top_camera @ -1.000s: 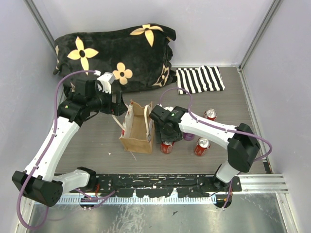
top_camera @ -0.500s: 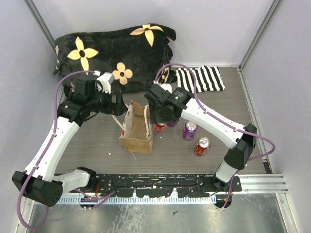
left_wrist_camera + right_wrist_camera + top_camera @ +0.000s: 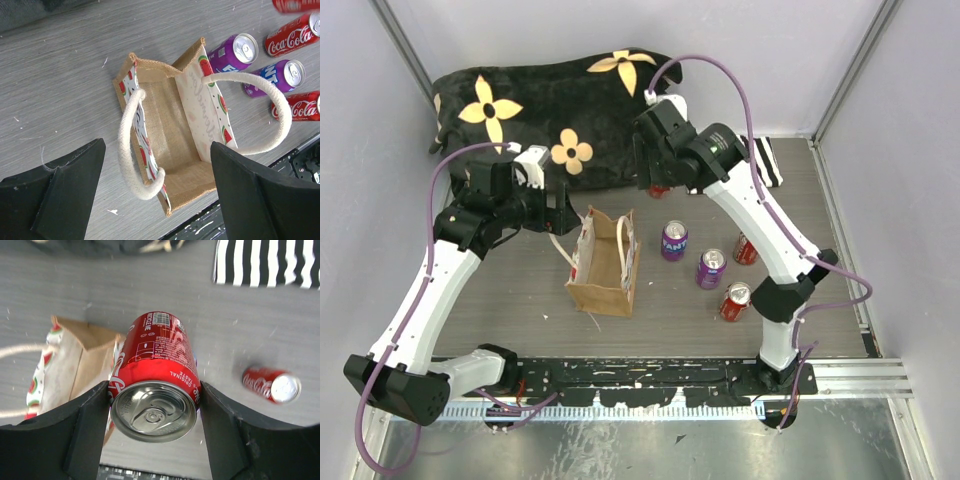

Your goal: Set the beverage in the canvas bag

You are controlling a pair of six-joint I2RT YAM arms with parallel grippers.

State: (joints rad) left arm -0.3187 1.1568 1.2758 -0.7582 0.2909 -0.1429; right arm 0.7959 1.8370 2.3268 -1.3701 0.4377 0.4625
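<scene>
1. My right pincer [image 3: 155, 412] is closed on a red can [image 3: 159, 357], up behind the canvas bag [image 3: 603, 268] and slightly to its right.
2. Its label reads "ORIGINAL TASTE".
3. My left pincer [image 3: 155, 195] hangs wide open, empty, over the bag.

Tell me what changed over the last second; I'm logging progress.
The right pincer lifted the red can from the table beside the bag and carried it up and away, toward the cushion. The bag, left arm and other cans stayed put.

Red can [image 3: 155, 370], tan canvas bag [image 3: 165, 120] with watermelon-print panels, black-and-white striped cloth [image 3: 270, 262].
</scene>
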